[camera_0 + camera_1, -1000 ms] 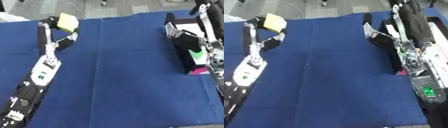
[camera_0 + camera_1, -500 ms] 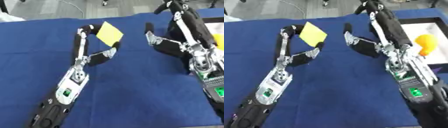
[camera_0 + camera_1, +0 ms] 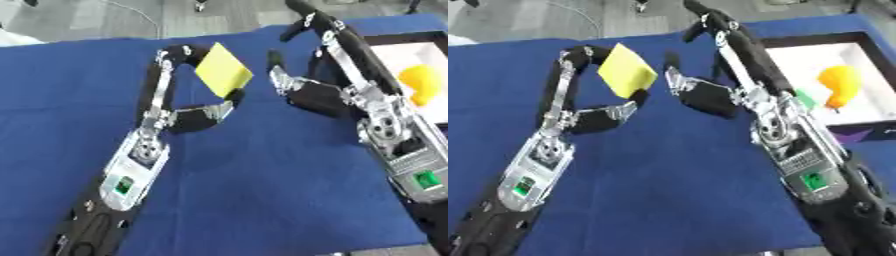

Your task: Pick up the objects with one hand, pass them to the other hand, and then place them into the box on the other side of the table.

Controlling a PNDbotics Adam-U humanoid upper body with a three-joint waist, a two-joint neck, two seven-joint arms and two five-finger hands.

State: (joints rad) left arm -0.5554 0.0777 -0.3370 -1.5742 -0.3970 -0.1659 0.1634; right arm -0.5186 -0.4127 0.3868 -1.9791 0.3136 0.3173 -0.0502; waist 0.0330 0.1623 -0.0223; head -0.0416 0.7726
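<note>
Left hand (image 3: 188, 107) pinches yellow block (image 3: 223, 70); box (image 3: 868, 47) partly cut off.

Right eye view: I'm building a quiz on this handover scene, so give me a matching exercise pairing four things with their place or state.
Things:
1. yellow pad
2. right hand
3. orange object
4. box

Places or states:
A. lying inside the white tray
B. held up by the left hand
C. at the table's right edge, dark-rimmed
D. open, near the pad, holding nothing

Pairs: 1-B, 2-D, 3-A, 4-C
</note>
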